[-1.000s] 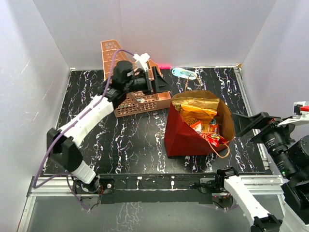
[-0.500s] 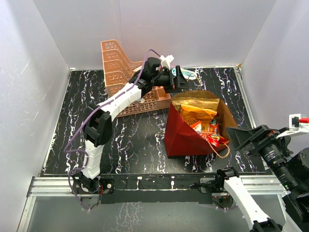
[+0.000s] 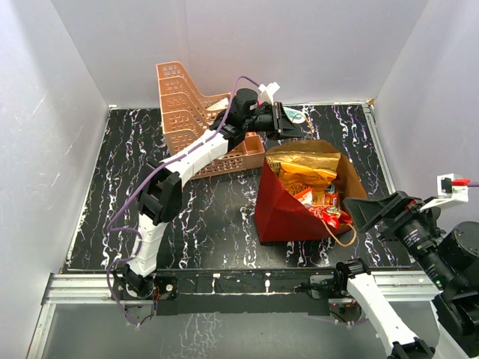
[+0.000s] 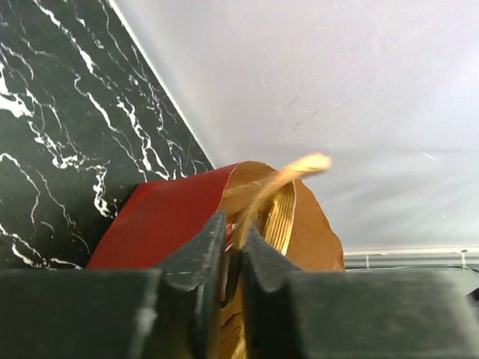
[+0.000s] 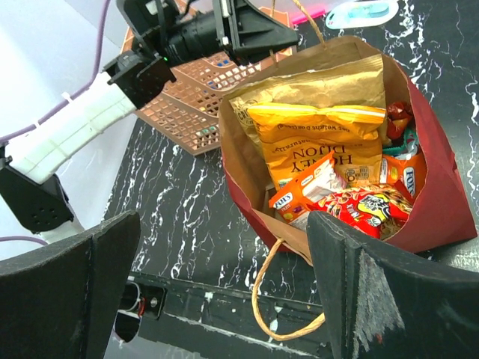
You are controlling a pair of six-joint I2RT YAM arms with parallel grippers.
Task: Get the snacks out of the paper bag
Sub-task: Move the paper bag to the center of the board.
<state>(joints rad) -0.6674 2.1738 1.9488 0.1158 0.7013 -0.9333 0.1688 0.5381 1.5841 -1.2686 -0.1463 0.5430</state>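
Observation:
The paper bag (image 3: 278,208), red outside and brown inside, stands open on the black marbled table. It holds the snacks: a tan-gold chip bag (image 5: 314,86), an orange chip bag (image 5: 322,142), a small orange packet (image 5: 303,196) and a red packet (image 5: 367,209). My left gripper (image 3: 288,127) is at the bag's far rim. In the left wrist view its jaws (image 4: 233,239) are shut on the far twine handle (image 4: 284,176). My right gripper (image 5: 224,221) hovers open above the bag's near right side, holding nothing. The near handle (image 5: 277,299) hangs loose.
A peach tiered rack (image 3: 187,97) stands at the back left, just behind my left arm. A small blue-green bottle (image 5: 363,13) lies by the back wall beyond the bag. White walls close in the table on three sides.
My left arm swung from over the rack to the bag's far rim, and its jaws closed on the twine handle. My right gripper edged left toward the bag, still open.

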